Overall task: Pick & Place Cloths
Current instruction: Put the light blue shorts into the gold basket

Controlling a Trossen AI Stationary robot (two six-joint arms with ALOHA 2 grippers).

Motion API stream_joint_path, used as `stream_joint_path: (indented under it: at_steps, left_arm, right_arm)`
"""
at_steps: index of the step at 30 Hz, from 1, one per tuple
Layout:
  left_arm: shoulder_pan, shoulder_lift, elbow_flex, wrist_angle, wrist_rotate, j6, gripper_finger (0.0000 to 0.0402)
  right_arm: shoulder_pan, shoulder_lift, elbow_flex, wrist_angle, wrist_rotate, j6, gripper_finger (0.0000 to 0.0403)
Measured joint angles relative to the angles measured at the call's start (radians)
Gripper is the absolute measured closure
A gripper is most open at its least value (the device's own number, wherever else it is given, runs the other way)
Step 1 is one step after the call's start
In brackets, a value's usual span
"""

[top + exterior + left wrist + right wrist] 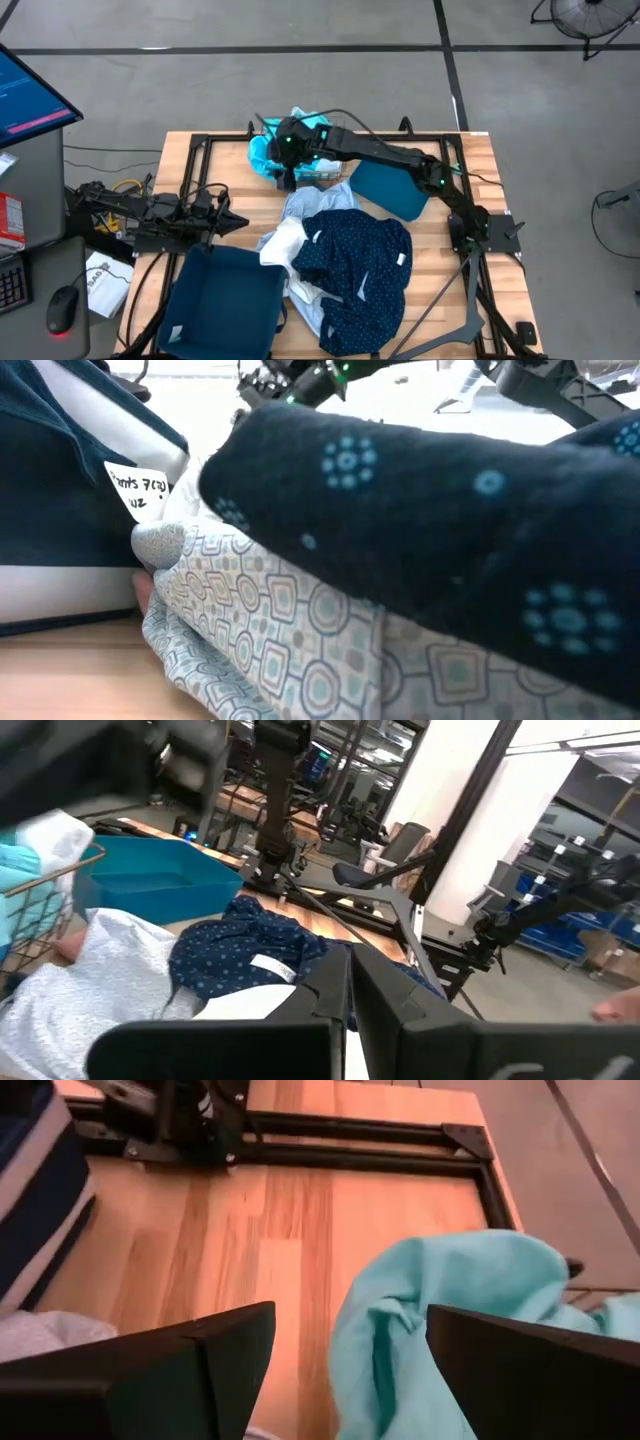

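i see the turquoise cloth [440, 1330] lying at the table's far edge in the wire basket [290, 160], loose below my right gripper [285, 172], whose fingers stand wide with nothing in them. the navy dotted cloth [355, 265] is piled mid-table. my left gripper [232, 222] waits pinched together by the teal bin [225, 300].

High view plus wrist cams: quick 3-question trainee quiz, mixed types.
1. True or false: the right gripper has its jaws open over the turquoise cloth.
2. Which garment tops the central pile? A) navy dotted cloth B) grey socks C) a red towel
3. Fill in: the left gripper, jaws shut, waits at the table's ____ side.

Key: 1 true; 2 A; 3 left
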Motion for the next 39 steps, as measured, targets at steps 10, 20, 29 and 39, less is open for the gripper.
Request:
stream_joint_path:
  at_steps: [10, 20, 29, 39]
  left_arm:
    - [0.0, 0.0, 0.0, 0.0, 0.004, 0.0, 0.0401]
    - [0.0, 0.0, 0.0, -0.001, 0.004, 0.004, 0.0401]
    - [0.0, 0.0, 0.0, -0.001, 0.007, 0.003, 0.0401]
    - [0.0, 0.0, 0.0, -0.001, 0.006, 0.002, 0.0401]
  right_arm:
    - [-0.035, 0.058, 0.0, 0.044, 0.067, -0.001, 0.0148]
    - [-0.053, 0.058, -0.033, 0.057, 0.062, -0.005, 0.0148]
    - [-0.068, 0.058, -0.098, 0.106, 0.112, 0.025, 0.0152]
    - [-0.073, 0.058, -0.098, 0.031, 0.076, 0.023, 0.0333]
